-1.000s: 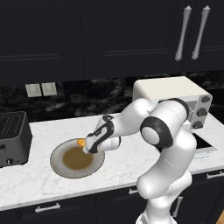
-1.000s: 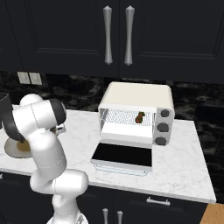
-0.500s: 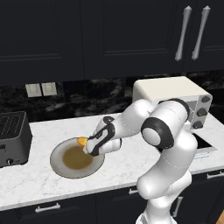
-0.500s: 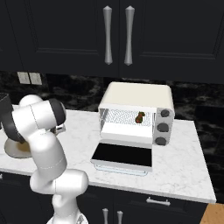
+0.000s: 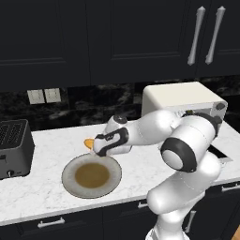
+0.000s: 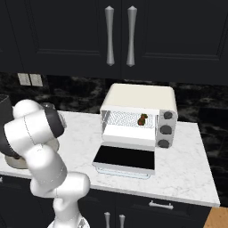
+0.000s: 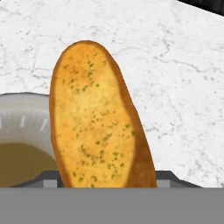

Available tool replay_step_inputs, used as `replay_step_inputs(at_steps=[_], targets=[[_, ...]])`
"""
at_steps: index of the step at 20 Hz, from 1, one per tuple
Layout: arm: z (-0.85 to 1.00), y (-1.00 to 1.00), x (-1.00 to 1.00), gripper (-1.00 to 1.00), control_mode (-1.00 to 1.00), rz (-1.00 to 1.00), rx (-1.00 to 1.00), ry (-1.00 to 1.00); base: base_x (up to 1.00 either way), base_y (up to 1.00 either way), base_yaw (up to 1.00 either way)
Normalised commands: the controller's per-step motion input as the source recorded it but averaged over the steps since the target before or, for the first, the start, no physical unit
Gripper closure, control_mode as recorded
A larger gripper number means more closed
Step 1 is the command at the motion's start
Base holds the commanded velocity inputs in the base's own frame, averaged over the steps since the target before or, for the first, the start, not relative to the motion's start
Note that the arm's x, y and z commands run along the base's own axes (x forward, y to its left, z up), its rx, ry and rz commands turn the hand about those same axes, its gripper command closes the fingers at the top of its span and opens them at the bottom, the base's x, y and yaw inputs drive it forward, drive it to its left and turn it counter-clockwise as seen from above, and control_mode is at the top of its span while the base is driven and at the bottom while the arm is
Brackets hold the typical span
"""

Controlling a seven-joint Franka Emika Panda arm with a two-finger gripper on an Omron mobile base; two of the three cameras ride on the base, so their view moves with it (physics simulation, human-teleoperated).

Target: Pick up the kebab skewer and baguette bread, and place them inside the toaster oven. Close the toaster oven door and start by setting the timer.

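Observation:
The baguette bread (image 7: 94, 127), golden and speckled, stands upright between my two fingertips (image 7: 47, 177); my gripper (image 7: 109, 179) is shut on it. In the left base view the baguette bread (image 5: 88, 142) pokes out of the gripper (image 5: 94, 147) just over the far rim of the grey plate (image 5: 70, 185). The kebab skewer (image 6: 142, 119) lies on the rack inside the cream-white toaster oven (image 6: 133, 95). The toaster oven door (image 6: 125, 158) hangs open and lies flat on the counter.
A dark slot toaster (image 5: 14, 147) stands at the left end of the marble counter. The plate (image 7: 22, 113) with its brown middle sits below the bread. Black cabinets hang above the toaster oven (image 5: 180, 98).
The jaws have closed in on the baguette bread. The hand has shifted only slightly over the plate's far rim; the oven and skewer are unchanged.

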Motion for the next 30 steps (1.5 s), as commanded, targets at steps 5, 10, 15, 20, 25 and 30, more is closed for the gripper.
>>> replay_step_inputs(at_steps=[5,10,15,20,25,30], targets=[[0.27,-0.38,0.0,1.0,-1.0,-0.01,0.0,0.02,0.0,0.0,0.0],[0.21,-0.87,-0.2,1.0,-1.0,-0.08,0.0,0.0,0.0,0.0,0.0],[0.02,-1.0,-0.4,1.0,-1.0,-0.15,0.0,-0.01,0.0,0.0,0.0],[0.21,-0.92,-0.43,1.0,-1.0,-0.16,0.0,-0.05,0.0,0.0,0.0],[0.47,-0.89,-0.23,1.0,-1.0,-0.13,0.0,0.01,0.0,0.0,0.0],[0.32,-0.84,-0.05,1.0,-1.0,-0.09,0.0,0.01,0.0,0.0,0.0]])
